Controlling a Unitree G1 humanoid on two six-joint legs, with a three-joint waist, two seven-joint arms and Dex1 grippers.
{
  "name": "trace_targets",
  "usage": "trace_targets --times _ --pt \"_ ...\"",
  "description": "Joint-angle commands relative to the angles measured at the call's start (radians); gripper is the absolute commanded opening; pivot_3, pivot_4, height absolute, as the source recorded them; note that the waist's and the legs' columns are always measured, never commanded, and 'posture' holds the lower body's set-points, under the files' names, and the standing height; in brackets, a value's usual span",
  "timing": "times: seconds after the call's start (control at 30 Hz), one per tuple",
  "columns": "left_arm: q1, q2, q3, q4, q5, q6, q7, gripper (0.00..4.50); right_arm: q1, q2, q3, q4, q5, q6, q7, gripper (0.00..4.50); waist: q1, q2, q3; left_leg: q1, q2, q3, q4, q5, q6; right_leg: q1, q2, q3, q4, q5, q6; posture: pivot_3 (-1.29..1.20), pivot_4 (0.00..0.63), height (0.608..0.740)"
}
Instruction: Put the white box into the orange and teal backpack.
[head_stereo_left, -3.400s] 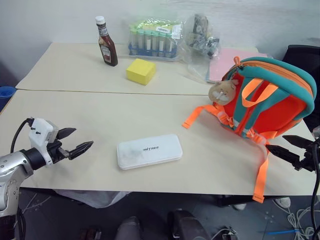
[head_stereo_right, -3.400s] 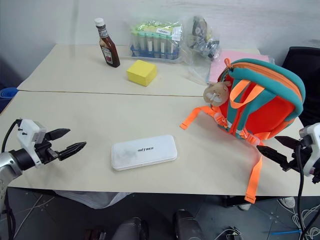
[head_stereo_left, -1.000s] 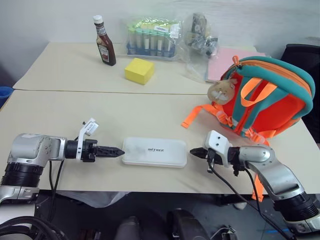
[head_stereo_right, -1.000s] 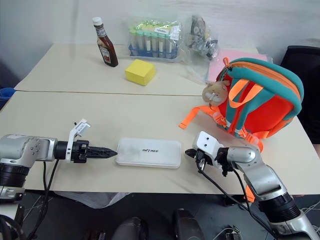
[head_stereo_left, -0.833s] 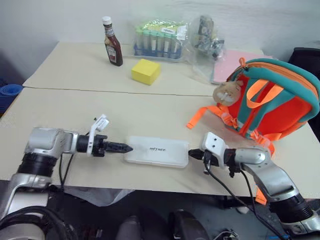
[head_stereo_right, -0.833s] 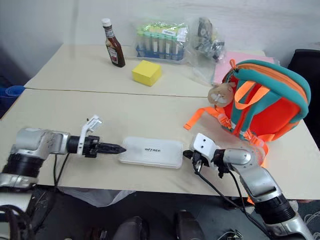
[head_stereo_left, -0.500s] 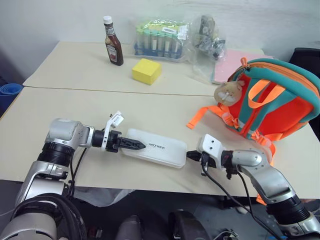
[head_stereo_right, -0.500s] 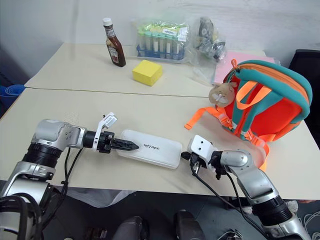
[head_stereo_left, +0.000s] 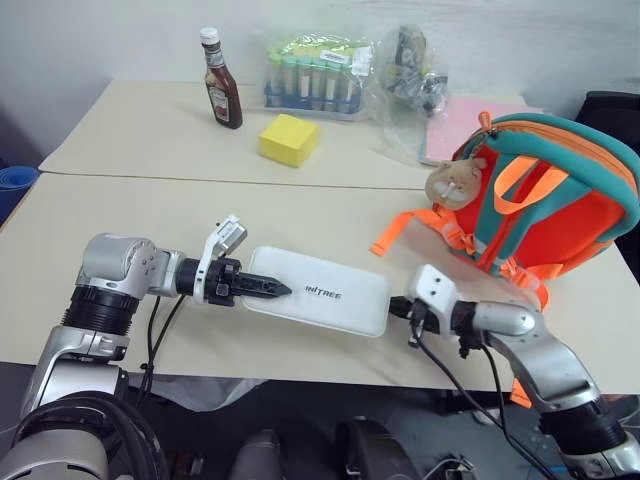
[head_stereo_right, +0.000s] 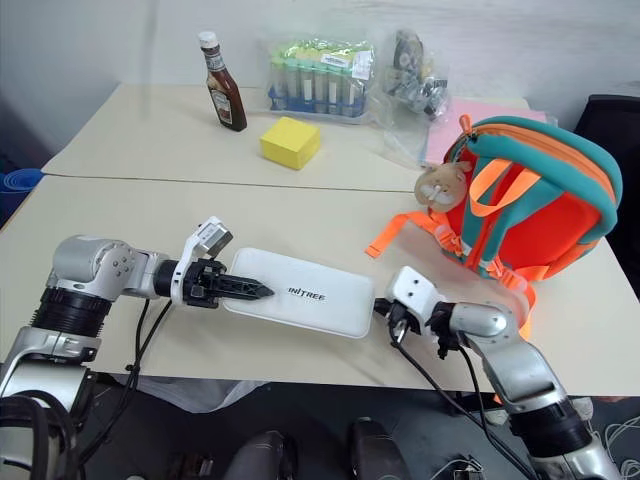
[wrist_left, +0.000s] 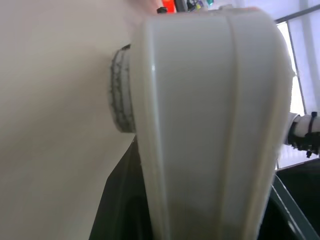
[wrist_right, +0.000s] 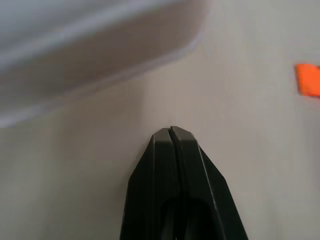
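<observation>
Pick-up step: left gripper (head_stereo_left: 268, 289) is pinching the box's (head_stereo_left: 322, 291) nine-o'clock end, tilting it off the table; right gripper (head_stereo_left: 394, 308), fingers pressed together, is just off three o'clock. Next: carrying toward backpack (head_stereo_left: 540, 205).

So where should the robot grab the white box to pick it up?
By a short end, coming in level from the side. The white box is flat and thin, so the jaws can close over its edge. The left gripper is already at its left end, where that end looks tipped up.
</observation>
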Motion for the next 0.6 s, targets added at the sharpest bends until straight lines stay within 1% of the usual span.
trace_targets --times 0.03,0.1,0.17,0.2,0.27,0.33,0.4,0.43,0.5,0.6 --pt "0.009 -0.022 0.131 -0.051 -0.077 0.030 0.039 1.29 0.084 -0.035 -0.219 -0.130 0.141 0.097 -0.006 0.60 0.001 0.000 0.000 0.000 0.000 0.000 0.000 0.000 0.000 0.000 0.000 0.000 0.000 0.000 0.000 0.00 0.150 0.740" --pt "0.017 -0.050 0.204 -0.061 -0.096 0.041 0.088 1.29 0.146 -0.058 -0.349 -0.158 0.215 0.135 0.013 1.15 0.002 0.000 0.000 -0.001 0.000 0.000 0.000 0.000 0.000 0.000 0.000 0.000 0.000 0.000 0.000 0.00 0.150 0.740" --pt "0.024 -0.082 0.274 -0.093 -0.112 0.043 0.146 1.29 0.198 -0.080 -0.536 -0.140 0.326 0.209 0.028 1.82 0.003 0.000 0.000 -0.001 0.000 0.000 0.000 0.000 0.000 0.000 0.000 0.000 0.000 0.000 0.000 0.00 0.150 0.740" --pt "0.025 -0.101 0.308 -0.109 -0.122 0.046 0.177 1.29 0.214 -0.095 -0.609 -0.120 0.363 0.239 0.033 2.22 0.003 0.000 0.000 0.000 0.000 0.000 0.000 0.000 0.000 0.000 0.000 0.000 0.000 0.000 0.000 0.00 0.150 0.740" --pt "0.022 -0.137 0.385 -0.144 -0.151 0.062 0.236 1.29 0.215 -0.142 -0.692 -0.072 0.385 0.267 0.037 2.87 0.001 0.000 0.000 0.000 0.000 0.000 0.000 0.000 0.000 0.001 0.000 0.000 0.000 0.000 0.000 0.00 0.150 0.740" --pt "0.023 -0.161 0.442 -0.179 -0.177 0.073 0.279 1.29 0.180 -0.169 -0.709 -0.041 0.398 0.281 0.023 3.55 -0.006 0.000 0.000 0.001 0.000 0.000 0.000 0.000 0.000 0.001 0.001 0.000 0.000 0.000 0.000 0.00 0.150 0.740" --pt "0.036 -0.167 0.478 -0.222 -0.199 0.069 0.307 1.29 0.106 -0.165 -0.688 -0.005 0.403 0.289 -0.024 4.24 -0.015 0.000 0.000 0.002 0.001 0.000 -0.001 0.000 -0.001 0.001 0.003 0.001 0.000 0.000 0.000 0.00 0.150 0.740" --pt "0.043 -0.167 0.488 -0.240 -0.207 0.067 0.319 1.29 0.075 -0.157 -0.674 0.010 0.400 0.289 -0.047 4.48 -0.021 0.000 0.000 0.002 0.001 0.000 -0.001 0.000 -0.001 0.001 0.003 0.001 0.001 0.000 0.000 0.00 0.150 0.740" --pt "0.058 -0.164 0.499 -0.279 -0.214 0.050 0.342 1.29 0.015 -0.135 -0.637 0.038 0.390 0.281 -0.084 4.50 -0.024 0.000 0.000 0.002 0.001 0.000 -0.001 0.001 -0.003 0.001 0.003 0.001 0.002 0.000 0.000 0.00 0.150 0.740" --pt "0.065 -0.140 0.521 -0.314 -0.218 0.013 0.367 1.29 -0.127 -0.052 -0.582 0.100 0.420 0.301 -0.159 4.50 -0.028 0.000 0.001 0.003 0.002 0.000 -0.002 0.002 -0.004 0.000 0.004 0.001 0.002 0.000 0.000 0.00 0.150 0.740"
